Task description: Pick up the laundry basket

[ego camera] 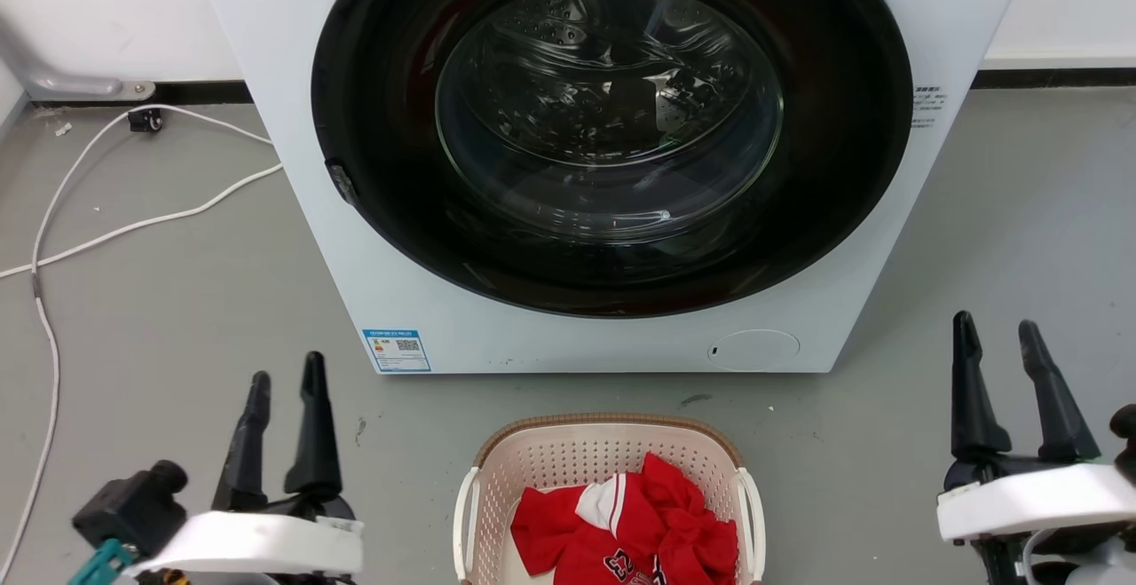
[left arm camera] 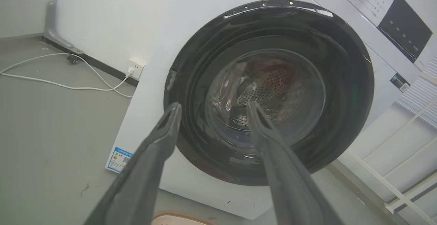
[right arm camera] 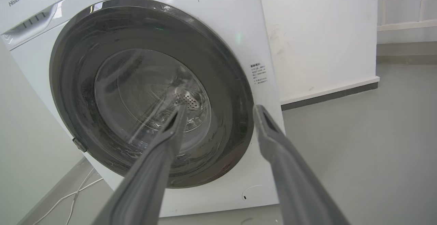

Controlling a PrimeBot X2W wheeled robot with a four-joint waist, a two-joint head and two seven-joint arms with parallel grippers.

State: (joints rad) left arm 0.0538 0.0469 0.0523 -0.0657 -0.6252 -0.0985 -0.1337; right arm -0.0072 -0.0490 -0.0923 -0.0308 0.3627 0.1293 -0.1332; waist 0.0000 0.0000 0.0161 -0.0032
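We read "Hisense" on the washer; the laundry basket holds red clothing; left fingers and right fingers spread wide, empty.

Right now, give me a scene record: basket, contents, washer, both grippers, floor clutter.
basket: on floor before washer, between the grippers, not held
contents: red garment
washer: white, front-loading, door shut
left gripper: open, empty, left of basket
right gripper: open, empty, right of basket
clutter: white cable on floor, left of washer
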